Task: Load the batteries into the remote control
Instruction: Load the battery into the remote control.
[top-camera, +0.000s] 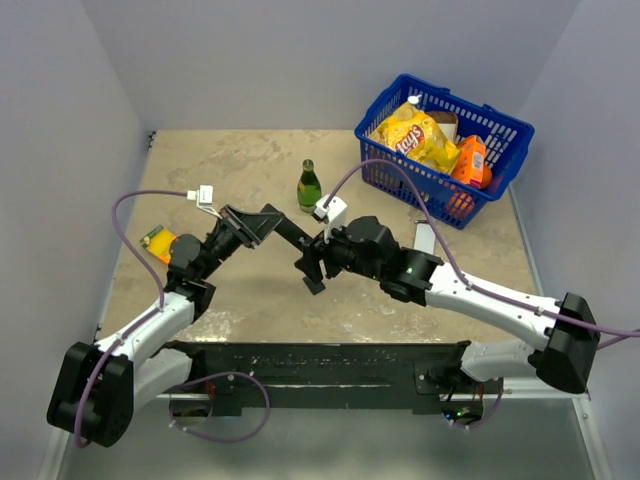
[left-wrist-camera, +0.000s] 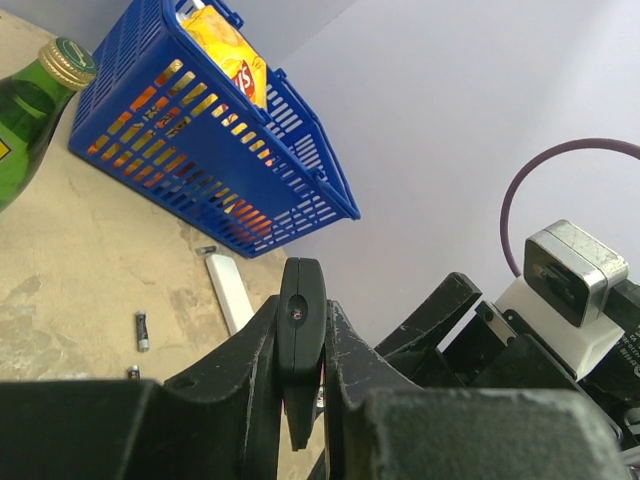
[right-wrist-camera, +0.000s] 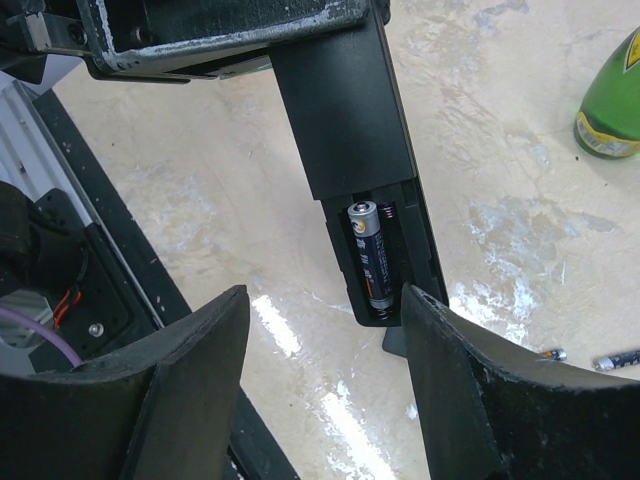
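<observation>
The left gripper (left-wrist-camera: 300, 362) is shut tight on the remote control (right-wrist-camera: 360, 120) and holds it up off the table (right-wrist-camera: 520, 230). The back end of the remote control is open; one battery (right-wrist-camera: 370, 255) sits inside the open slot. The right gripper (right-wrist-camera: 322, 310) is wide and holds nothing, with one finger on each side of that open end. Three more batteries (right-wrist-camera: 618, 358) lie loose on the table. A green bottle (right-wrist-camera: 612, 100) stands farther off, and a blue basket (top-camera: 400, 108) sits at the far side.
</observation>
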